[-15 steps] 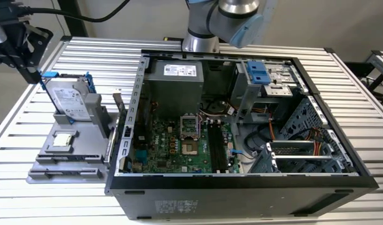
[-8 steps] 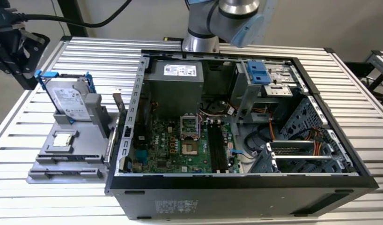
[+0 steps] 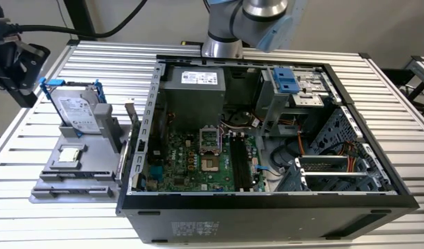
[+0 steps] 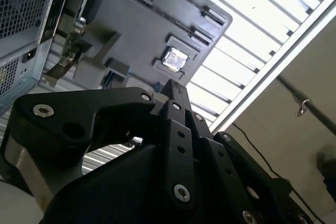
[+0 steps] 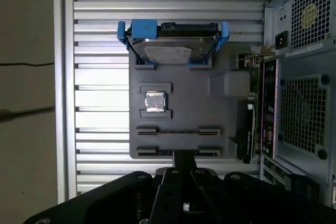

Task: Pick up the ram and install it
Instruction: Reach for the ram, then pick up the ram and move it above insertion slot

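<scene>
The ram (image 3: 131, 114) stood on edge beside the gray fixture (image 3: 73, 181), left of centre in the exterior view. It looked light, stiff and fragile, probably best pinched by its long edges. The gripper (image 5: 184, 157) hung closed and empty.

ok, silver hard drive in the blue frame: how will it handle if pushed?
The silver boxy hard drive looks like a rigid metal case, so probably stiff and heavy for its size. It stands on edge, leaning, in the grey plastic tray, so a push up high could tip it. Its blue plastic frame may flex.
</scene>
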`<state>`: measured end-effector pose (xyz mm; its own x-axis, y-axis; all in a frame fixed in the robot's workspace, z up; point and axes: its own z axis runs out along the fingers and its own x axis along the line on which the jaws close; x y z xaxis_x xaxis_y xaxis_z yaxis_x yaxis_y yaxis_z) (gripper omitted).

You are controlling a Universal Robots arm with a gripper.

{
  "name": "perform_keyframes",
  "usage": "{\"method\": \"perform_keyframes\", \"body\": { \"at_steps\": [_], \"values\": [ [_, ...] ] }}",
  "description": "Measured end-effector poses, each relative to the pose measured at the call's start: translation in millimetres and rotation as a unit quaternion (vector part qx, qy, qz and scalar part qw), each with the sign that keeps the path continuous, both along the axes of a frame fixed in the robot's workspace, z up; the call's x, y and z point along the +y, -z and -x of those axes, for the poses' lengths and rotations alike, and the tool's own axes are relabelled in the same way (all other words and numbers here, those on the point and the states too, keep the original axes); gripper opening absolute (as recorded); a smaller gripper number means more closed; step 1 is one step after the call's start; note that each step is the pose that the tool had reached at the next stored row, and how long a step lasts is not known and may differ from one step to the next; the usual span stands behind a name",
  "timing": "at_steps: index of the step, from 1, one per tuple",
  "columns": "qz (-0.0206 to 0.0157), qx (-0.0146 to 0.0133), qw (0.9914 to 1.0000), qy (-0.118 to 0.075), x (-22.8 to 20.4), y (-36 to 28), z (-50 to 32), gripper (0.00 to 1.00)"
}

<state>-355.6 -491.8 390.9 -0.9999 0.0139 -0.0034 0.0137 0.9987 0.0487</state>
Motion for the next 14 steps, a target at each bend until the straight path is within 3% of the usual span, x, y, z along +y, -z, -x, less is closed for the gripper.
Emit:
{"method": "perform_keyframes", "body": {
  "at_steps": [9, 14],
  "values": [
    [0.0, 0.001, 0.99999, 0.004, -17.9, 0.4, -0.4, 0.0],
    [0.0003, 0.0009, 0.99999, 0.004, -18.2, 0.4, -0.4, 0.0]
  ]
}}
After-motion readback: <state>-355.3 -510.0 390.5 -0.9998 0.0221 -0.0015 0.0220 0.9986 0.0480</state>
